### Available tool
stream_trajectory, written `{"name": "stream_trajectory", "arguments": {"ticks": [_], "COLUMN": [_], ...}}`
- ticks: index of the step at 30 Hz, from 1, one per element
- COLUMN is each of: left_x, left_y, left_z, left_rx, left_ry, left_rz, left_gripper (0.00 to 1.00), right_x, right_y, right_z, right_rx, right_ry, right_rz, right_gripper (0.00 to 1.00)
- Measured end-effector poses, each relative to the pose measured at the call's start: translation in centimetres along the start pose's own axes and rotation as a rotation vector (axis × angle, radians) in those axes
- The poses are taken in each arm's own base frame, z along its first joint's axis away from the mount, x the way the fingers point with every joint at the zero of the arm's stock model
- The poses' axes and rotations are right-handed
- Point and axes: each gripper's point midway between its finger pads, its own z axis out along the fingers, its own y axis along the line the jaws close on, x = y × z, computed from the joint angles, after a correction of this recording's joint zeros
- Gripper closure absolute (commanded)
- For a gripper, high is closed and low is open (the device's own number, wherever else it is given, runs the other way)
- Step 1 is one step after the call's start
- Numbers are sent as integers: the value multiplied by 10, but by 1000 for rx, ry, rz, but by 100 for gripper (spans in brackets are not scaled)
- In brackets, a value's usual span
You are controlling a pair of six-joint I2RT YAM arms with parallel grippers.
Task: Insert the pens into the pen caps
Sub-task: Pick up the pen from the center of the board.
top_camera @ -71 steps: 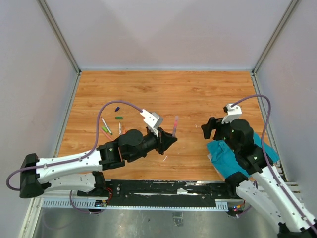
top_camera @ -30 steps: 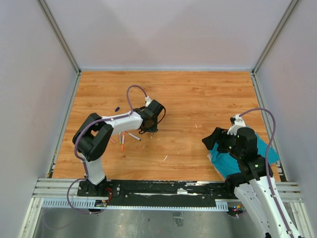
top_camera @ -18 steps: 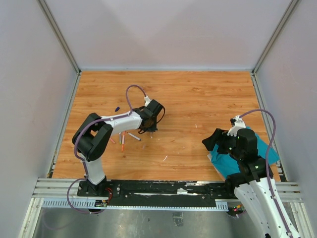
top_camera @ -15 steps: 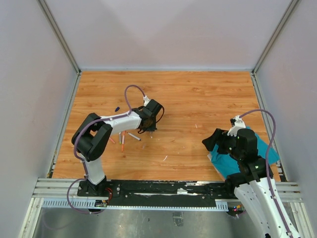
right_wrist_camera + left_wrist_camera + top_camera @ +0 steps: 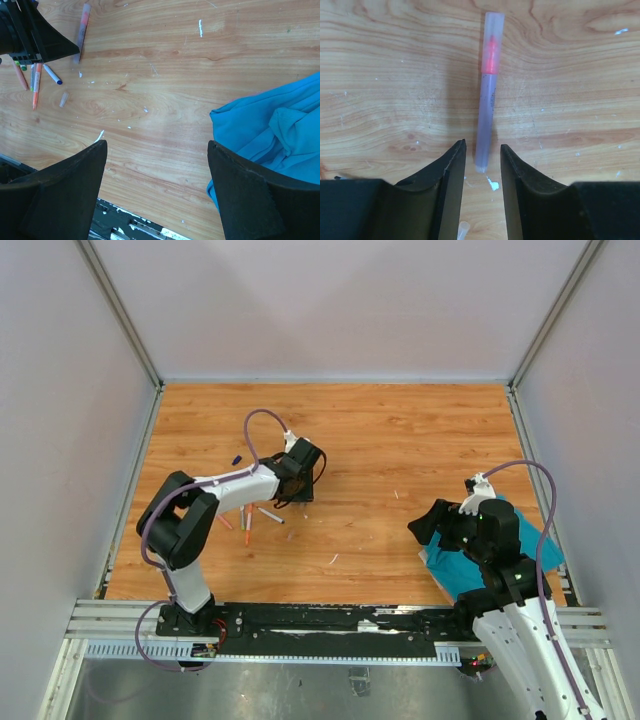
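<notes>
Far to the left of the pink pen [image 5: 487, 100], and a bit further back on the wooden table [image 5: 400, 440], lies a dark purple cap [image 5: 237, 459] all by itself. It is well apart from everything else.

Closer to the pink pen, on its left side, there is a bunch of pens [image 5: 246, 520] lying flat. Some have orange ends, and one is a blue-tipped pen [image 5: 51, 74]. They lie close together, but I cannot tell if they touch. None of them touch the pink pen.

Then comes the pink pen itself. It lies flat on the wood, and its pink tip shows through a frosted cover at the far end. The left gripper [image 5: 482, 145] is low over it, with one black finger on each side of the pen's near end. The fingers are apart and let go — wood shows between each finger and the pen, so nothing is pinched.

Well to the right of the pink pen hangs the right gripper [image 5: 156, 145]. Its two fingers are spread wide, with only bare table between them — it holds nothing.

Farthest right of the pink pen is a teal cloth [image 5: 270, 130], crumpled up beside the right arm near the table's edge.
</notes>
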Motion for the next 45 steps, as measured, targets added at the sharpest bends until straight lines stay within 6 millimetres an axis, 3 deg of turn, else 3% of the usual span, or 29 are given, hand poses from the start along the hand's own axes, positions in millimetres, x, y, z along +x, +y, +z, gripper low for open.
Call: {"name": "stream_trajectory", "arguments": {"ticks": [5, 12, 15, 19, 31, 45], "left_x": [-20, -64, -70, -60, 20, 29], "left_y": [-5, -4, 8, 27, 83, 115], "left_z": [-20, -85, -110, -127, -95, -75], "left_rx": [40, 113, 116, 99, -99, -128], "left_ry": [-62, -255, -327, -352, -163, -78], "left_rz": [16, -23, -52, -85, -89, -180], "left_gripper": [60, 60, 56, 55, 55, 60], "right_x": [2, 9, 13, 21, 28, 26], "right_y": [3, 7, 9, 5, -12, -5], "right_z": [0, 3, 5, 12, 20, 17], "right_rx": [-15, -46, -59, -45, 52, 1], "right_ry": [17, 66, 98, 155, 196, 187], "right_rz": [1, -6, -8, 2, 35, -7], "right_gripper": [18, 17, 17, 16, 12, 10]}}
